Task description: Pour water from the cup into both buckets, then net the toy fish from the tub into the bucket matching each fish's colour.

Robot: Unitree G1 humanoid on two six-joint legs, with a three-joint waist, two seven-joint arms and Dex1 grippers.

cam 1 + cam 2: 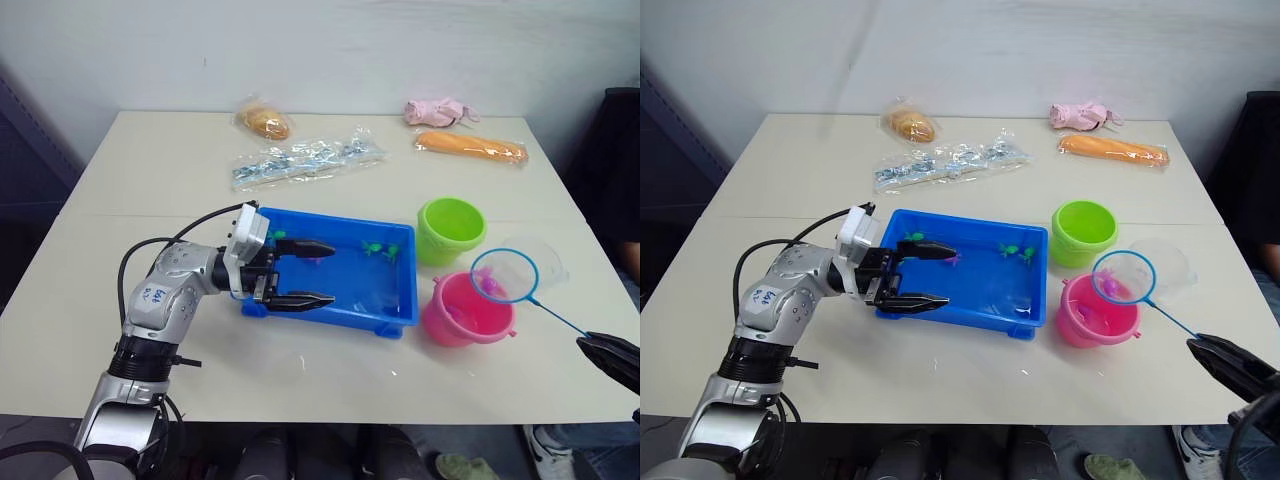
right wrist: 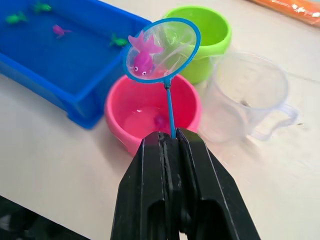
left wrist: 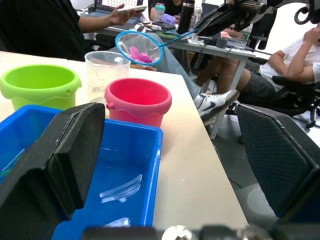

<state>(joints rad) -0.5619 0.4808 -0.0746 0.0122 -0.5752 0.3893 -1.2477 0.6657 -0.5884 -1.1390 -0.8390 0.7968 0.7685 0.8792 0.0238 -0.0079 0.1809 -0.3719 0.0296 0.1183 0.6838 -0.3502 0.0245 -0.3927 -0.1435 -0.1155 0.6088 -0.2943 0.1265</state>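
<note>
The net point(image 2: 162, 50), its handle clamped in the right gripper point(image 2: 172, 137), is held over the pink bucket point(image 2: 150, 112) so the pink fish point(image 2: 142, 55) can be tipped in; the left gripper point(image 1: 305, 272) is kept spread, unladen, at the tub point(image 1: 395, 310).

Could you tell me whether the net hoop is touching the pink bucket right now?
Apart. In the left wrist view the net hangs above the pink bucket, with background between them.

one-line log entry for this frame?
right gripper: shut on net | pink fish in net, above pink bucket | left gripper: open, at tub
</note>
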